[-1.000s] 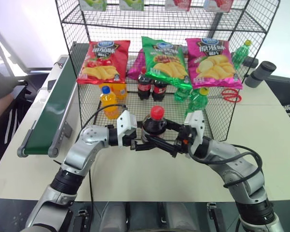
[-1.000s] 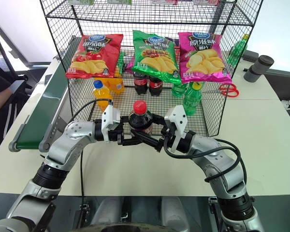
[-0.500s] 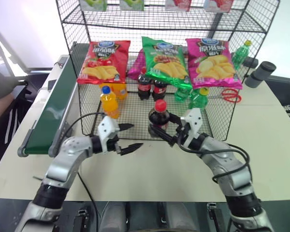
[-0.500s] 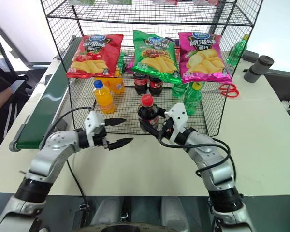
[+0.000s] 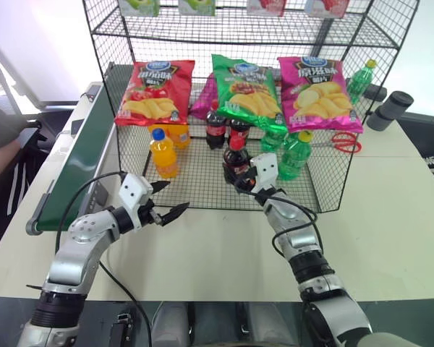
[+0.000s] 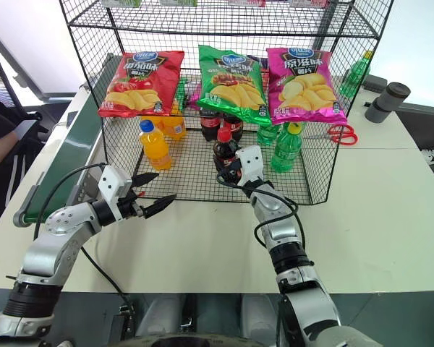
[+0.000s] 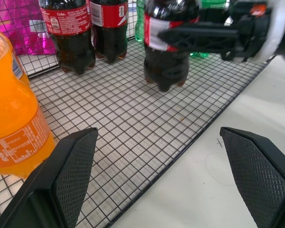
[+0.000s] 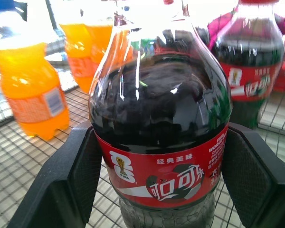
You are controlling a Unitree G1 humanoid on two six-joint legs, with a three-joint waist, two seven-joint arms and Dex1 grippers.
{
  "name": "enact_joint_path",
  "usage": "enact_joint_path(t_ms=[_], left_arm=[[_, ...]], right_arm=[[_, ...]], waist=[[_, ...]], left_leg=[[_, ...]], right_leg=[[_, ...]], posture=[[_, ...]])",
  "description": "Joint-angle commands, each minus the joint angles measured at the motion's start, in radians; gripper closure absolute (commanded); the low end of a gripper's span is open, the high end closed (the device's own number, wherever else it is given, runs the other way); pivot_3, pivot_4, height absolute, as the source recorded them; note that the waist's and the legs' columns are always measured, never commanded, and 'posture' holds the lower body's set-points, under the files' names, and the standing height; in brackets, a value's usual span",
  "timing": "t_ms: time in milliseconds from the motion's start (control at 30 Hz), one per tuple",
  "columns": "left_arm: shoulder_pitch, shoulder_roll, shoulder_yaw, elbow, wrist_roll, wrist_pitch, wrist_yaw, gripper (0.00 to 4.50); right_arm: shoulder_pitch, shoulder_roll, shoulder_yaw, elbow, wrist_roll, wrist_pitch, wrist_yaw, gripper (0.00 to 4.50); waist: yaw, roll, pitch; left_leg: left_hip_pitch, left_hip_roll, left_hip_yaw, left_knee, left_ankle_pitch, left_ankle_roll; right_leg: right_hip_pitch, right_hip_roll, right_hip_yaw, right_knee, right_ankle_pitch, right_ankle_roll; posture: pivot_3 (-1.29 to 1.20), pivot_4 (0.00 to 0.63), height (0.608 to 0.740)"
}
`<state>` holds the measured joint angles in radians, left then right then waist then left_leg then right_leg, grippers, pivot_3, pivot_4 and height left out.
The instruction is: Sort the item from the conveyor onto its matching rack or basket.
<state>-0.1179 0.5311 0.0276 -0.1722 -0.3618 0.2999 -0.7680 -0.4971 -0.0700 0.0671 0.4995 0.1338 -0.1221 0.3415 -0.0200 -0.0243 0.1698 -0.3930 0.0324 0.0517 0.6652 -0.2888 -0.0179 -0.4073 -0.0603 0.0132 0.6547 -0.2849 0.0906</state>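
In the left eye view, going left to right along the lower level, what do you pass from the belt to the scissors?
conveyor → left gripper, open → orange soda bottle → cola bottle held by the right gripper → green bottle → red scissors.

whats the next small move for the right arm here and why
Probably lower the cola bottle onto the mesh floor of the black wire basket, then open the fingers. The right gripper is shut on it, holding it upright inside the basket just in front of the two matching cola bottles. The left wrist view suggests its base hangs slightly above the mesh.
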Motion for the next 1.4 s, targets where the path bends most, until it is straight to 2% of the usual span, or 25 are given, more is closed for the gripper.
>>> enact_joint_path(t_ms=[33,200,267,300,433,600,800,933,1167,1400], left_arm=[[0.002,0.004,0.022,-0.051,-0.013,-0.002,0.005,0.11],[0.010,0.000,0.017,-0.066,-0.014,-0.004,0.009,0.11],[0.011,-0.003,0.013,-0.071,-0.014,-0.003,0.011,0.00],[0.011,-0.003,0.012,-0.071,-0.014,-0.004,0.011,0.00],[0.009,-0.003,0.008,-0.071,-0.009,-0.008,0.010,0.00],[0.008,-0.002,0.008,-0.074,-0.008,-0.011,0.011,0.00],[0.005,0.006,0.015,-0.059,-0.010,-0.010,0.005,0.00],[-0.005,0.015,0.024,-0.036,-0.013,-0.009,-0.006,0.00],[-0.016,0.037,0.038,0.006,-0.011,-0.022,-0.027,0.00],[-0.011,0.048,0.045,0.027,-0.004,-0.041,-0.047,0.00]], right_arm=[[-0.074,0.016,-0.027,0.055,-0.001,-0.091,0.001,1.46],[-0.111,0.027,-0.043,0.136,0.010,-0.119,0.020,1.46],[-0.112,0.026,-0.046,0.141,0.010,-0.127,0.027,0.39],[-0.109,0.023,-0.047,0.136,0.005,-0.133,0.026,0.01],[-0.082,-0.003,-0.046,0.091,-0.011,-0.141,0.033,0.01],[0.085,-0.115,-0.039,-0.172,0.005,-0.078,0.122,0.01],[0.403,-0.359,-0.104,-0.613,0.140,0.115,0.300,0.01],[0.578,-0.509,-0.259,-0.800,0.276,0.241,0.368,0.01],[0.717,-0.604,-0.422,-0.895,0.367,0.344,0.405,0.01],[0.708,-0.608,-0.448,-0.894,0.367,0.366,0.404,0.01]], waist=[[-0.001,0.000,0.000],[-0.003,0.000,0.000],[-0.004,0.000,0.000],[-0.004,0.000,0.000],[-0.009,0.000,0.000],[0.003,0.001,0.000],[0.006,0.002,-0.001],[0.004,0.003,-0.001],[0.007,0.003,-0.001],[0.009,0.003,-0.001]], left_leg=[[0.000,0.000,0.000,0.000,0.000,0.000],[0.000,0.000,0.000,0.000,0.000,0.000],[0.000,0.000,0.000,0.000,0.000,0.000],[0.000,0.000,0.000,0.000,0.000,0.000],[0.000,0.000,0.000,0.000,0.000,0.000],[0.000,0.000,0.000,-0.001,0.000,0.000],[0.000,-0.001,0.000,-0.001,0.000,0.000],[0.003,0.000,0.000,-0.001,0.000,0.000],[0.003,0.000,0.000,-0.001,0.000,0.000],[0.003,-0.001,0.000,-0.001,0.000,0.000]], right_leg=[[0.000,0.000,0.000,0.000,0.000,0.000],[0.000,0.000,0.000,0.001,0.000,0.000],[0.000,0.000,0.000,0.001,0.000,0.000],[0.000,-0.001,0.000,0.001,0.000,0.000],[0.000,-0.001,0.000,0.001,0.000,0.000],[0.000,-0.002,0.000,0.000,0.000,0.000],[0.001,-0.003,0.000,-0.001,0.000,0.000],[0.003,-0.002,0.000,-0.001,0.000,0.000],[0.004,-0.001,0.000,-0.001,0.000,0.000],[0.004,0.000,0.000,-0.002,0.000,0.000]], posture=[[0.00,0.150,0.740],[0.00,0.150,0.740],[0.00,0.150,0.740],[0.00,0.150,0.740],[0.00,0.150,0.740],[0.00,0.150,0.740],[0.00,0.150,0.740],[0.00,0.150,0.740],[0.00,0.150,0.740],[0.00,0.150,0.740]])
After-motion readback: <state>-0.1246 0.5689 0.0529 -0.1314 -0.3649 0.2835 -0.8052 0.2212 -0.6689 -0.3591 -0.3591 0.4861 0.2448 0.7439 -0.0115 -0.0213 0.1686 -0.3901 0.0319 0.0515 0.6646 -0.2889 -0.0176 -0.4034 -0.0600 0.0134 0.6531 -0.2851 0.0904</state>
